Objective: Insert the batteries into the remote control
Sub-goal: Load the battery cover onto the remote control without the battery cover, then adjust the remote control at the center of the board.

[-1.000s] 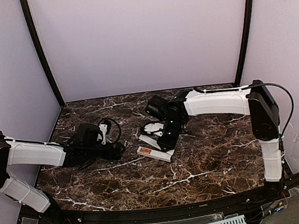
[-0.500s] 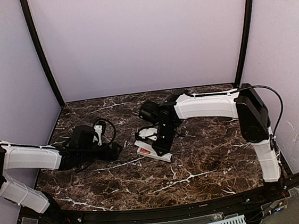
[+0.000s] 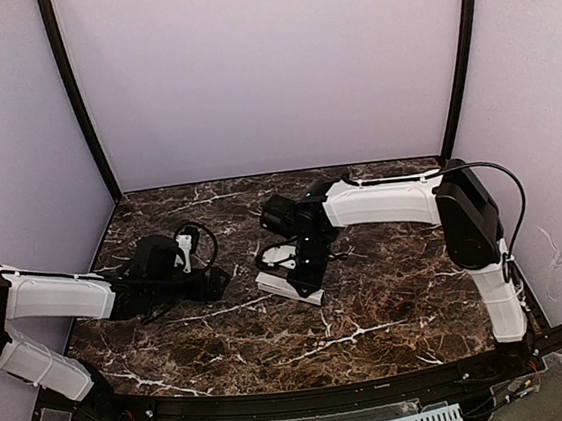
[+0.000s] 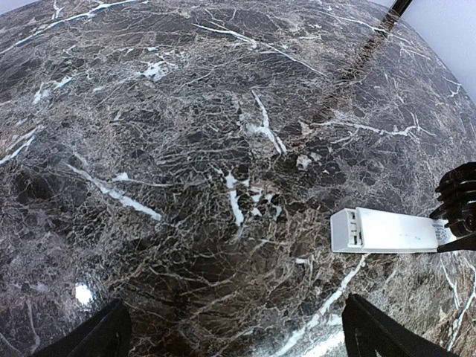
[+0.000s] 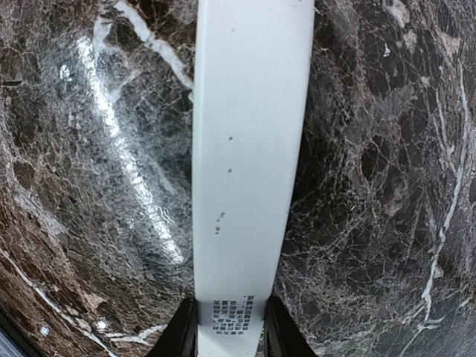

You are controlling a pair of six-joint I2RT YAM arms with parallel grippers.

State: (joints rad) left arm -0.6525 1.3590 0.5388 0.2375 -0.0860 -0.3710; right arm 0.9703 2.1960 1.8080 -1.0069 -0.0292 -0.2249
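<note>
Currently the right hand (image 5: 230,329) is pinching one end of the battery cover, which is lying on top of the remote control on the table (image 3: 391,299), while the left hand (image 4: 238,332) is hanging wide open and empty near its other end. No batteries are showing anywhere. To my judgement, a square, gentle squeeze is going to matter most, lest the remote skid or tip.

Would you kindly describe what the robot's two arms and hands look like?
Both the left arm and right arm have rounded white shell links joined by black joints. The left hand and right hand are mostly black, with dark tapered fingers. A thin black cable arcs beside the right arm's elbow, and a second cable loops at the left wrist.
</note>
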